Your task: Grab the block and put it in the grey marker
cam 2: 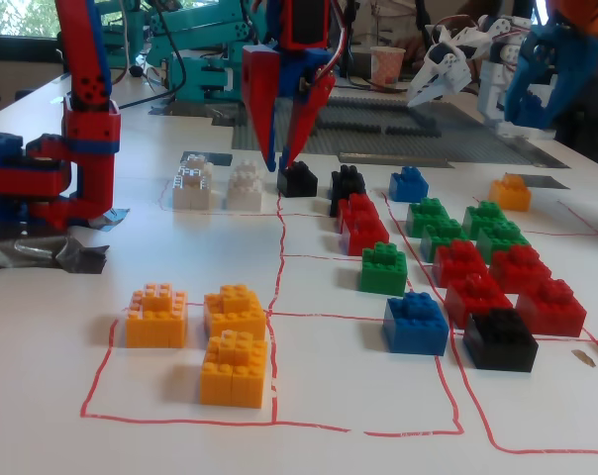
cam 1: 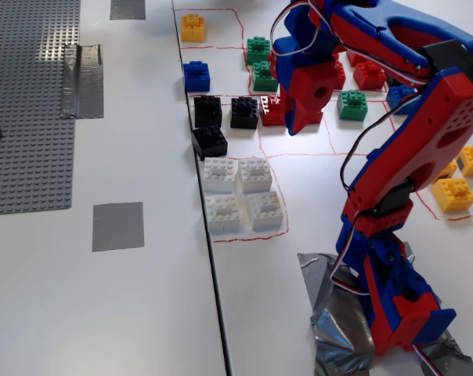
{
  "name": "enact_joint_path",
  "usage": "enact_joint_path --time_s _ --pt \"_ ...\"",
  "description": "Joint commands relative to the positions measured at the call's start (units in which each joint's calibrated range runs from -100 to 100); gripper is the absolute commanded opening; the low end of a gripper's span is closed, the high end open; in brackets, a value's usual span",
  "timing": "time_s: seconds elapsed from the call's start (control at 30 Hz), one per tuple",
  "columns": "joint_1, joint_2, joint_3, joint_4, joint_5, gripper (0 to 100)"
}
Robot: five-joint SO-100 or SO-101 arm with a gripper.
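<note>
black block (cam 2: 298, 179): set on the bench just right of and below the end effector (cam 2: 283, 158) tips; fingers nearly pressed together, nothing pinched; grey marker (cam 1: 118, 226) well apart.

The red-and-blue arm (cam 1: 409, 164) reaches forward from its base, wrist bent down. In a fixed view, its gripper (cam 2: 277, 166) points downward, fingertips nearly together, holding nothing.
</note>
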Motion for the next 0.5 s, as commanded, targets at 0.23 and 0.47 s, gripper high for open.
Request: enact_joint_path --time_s 0.23,0.47 --pt "-6.4 -4.1 -4.3 -1.8 -2.8 14" --pt "-10.2 -1.3 -5.3 -2.2 -6.8 23"
